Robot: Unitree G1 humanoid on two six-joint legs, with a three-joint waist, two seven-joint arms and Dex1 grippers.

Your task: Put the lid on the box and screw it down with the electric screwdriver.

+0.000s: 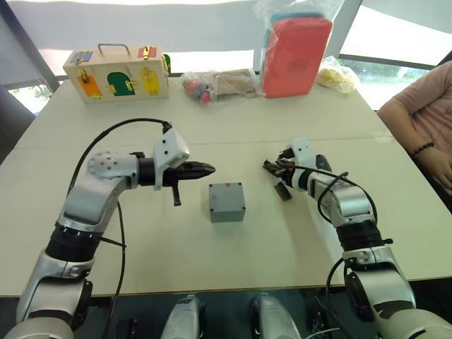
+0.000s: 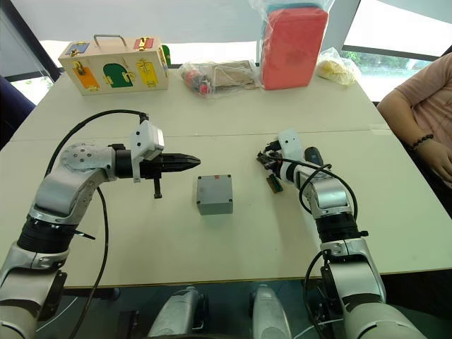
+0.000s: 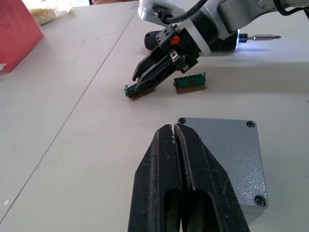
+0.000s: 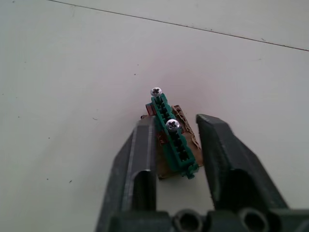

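Note:
The grey box (image 1: 227, 212) stands mid-table with the lid (image 3: 222, 145) lying flat on top, a screw showing at its corners. My left gripper (image 1: 208, 169) is shut and empty, hovering just left of the box with its tips by the lid's far left corner. My right gripper (image 4: 176, 121) is open, its fingers on either side of a green terminal strip (image 4: 174, 142) that lies on the table with two screws standing in it. The electric screwdriver (image 3: 260, 36), black with its tip lit, lies on the table behind my right wrist.
A second green strip (image 1: 283, 191) lies by my right gripper. At the table's far edge are a wooden latch box (image 1: 116, 73), a clear bag of parts (image 1: 215, 85), a red block in plastic (image 1: 296, 55) and a yellow bag (image 1: 337, 76). A person (image 1: 424, 134) sits at right.

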